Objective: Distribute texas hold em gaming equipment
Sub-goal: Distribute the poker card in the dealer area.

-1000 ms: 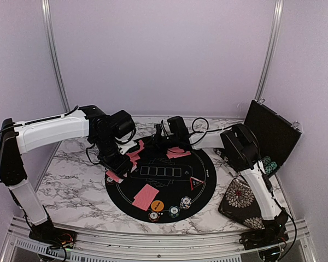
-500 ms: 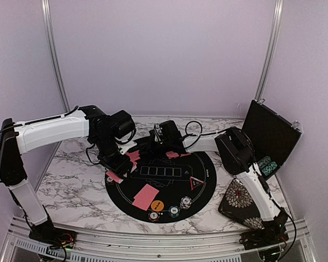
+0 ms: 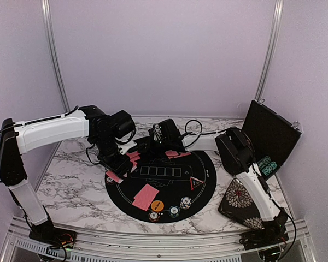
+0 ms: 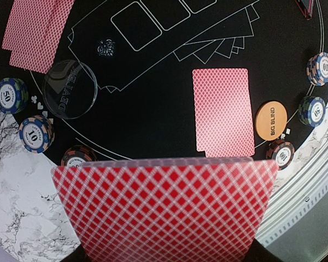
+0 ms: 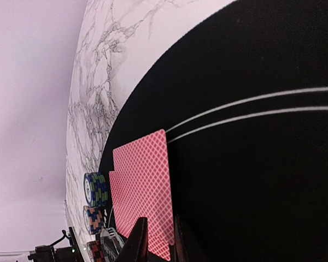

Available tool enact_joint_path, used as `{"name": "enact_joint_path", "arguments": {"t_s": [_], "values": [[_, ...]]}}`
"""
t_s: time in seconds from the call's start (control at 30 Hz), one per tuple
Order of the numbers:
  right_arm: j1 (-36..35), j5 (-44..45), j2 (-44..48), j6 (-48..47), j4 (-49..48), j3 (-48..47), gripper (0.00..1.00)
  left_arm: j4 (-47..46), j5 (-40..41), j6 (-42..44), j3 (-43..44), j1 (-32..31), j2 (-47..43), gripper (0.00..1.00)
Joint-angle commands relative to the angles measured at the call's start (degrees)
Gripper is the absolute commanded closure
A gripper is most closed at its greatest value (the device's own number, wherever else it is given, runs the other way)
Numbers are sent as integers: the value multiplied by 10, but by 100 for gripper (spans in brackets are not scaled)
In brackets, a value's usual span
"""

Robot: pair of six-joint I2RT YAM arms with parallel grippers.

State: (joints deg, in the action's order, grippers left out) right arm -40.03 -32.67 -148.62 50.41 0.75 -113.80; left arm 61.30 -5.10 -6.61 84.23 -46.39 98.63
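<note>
A thick deck of red-backed playing cards (image 4: 164, 207) fills the bottom of the left wrist view, with my left gripper (image 3: 116, 164) shut on it above the left rim of the black round mat (image 3: 208, 164). At the mat's far left my right gripper (image 5: 159, 221) hangs low over two overlapping cards (image 5: 142, 180); its fingers stand slightly apart, astride their near edge. Another card pair (image 4: 223, 112) lies near the front beside the orange Big Blind button (image 4: 271, 120) and chip stacks (image 4: 312, 110). A clear dealer disc (image 4: 70, 96) and more chips (image 4: 36, 134) sit at the left. More cards (image 3: 177, 154) lie at the far right, and the triangle (image 3: 195, 183) lies right of centre.
An open black case (image 3: 270, 139) stands at the right with chips (image 3: 268, 165) at its foot. A floral pouch (image 3: 240, 202) lies at the front right, next to the right arm. The marble table (image 3: 71, 180) surrounds the mat.
My right gripper has swung left along the mat's far side, from the far-right cards to the far-left ones, and its fingers have parted a little. The left arm has not moved.
</note>
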Motion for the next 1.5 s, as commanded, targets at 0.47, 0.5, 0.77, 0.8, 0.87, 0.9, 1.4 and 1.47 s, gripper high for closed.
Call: {"name": "enact_joint_path", "arguments": {"t_s": [0.47,0.5,0.77,0.8,0.87,0.9,1.4,1.47], "values": [[-17,50,17,-64,103,-31,55,2,-10,2,1,3,-14,56],[-17,51,17,-66,106,-33,54,2,-11,2,1,3,-14,56],[-21,47,7,-76,132,-57,49,3,-13,1,1,3,-14,56],[-21,46,7,-77,134,-59,49,3,-13,0,1,3,-14,56],[-21,46,9,-78,134,-58,48,3,-14,1,1,3,-14,56],[-21,48,10,-78,136,-58,48,3,-14,0,1,3,-15,56],[-19,39,7,-77,143,-93,41,4,-15,0,1,2,-11,56],[-20,38,5,-76,146,-102,41,4,-14,0,1,2,-13,56]]}}
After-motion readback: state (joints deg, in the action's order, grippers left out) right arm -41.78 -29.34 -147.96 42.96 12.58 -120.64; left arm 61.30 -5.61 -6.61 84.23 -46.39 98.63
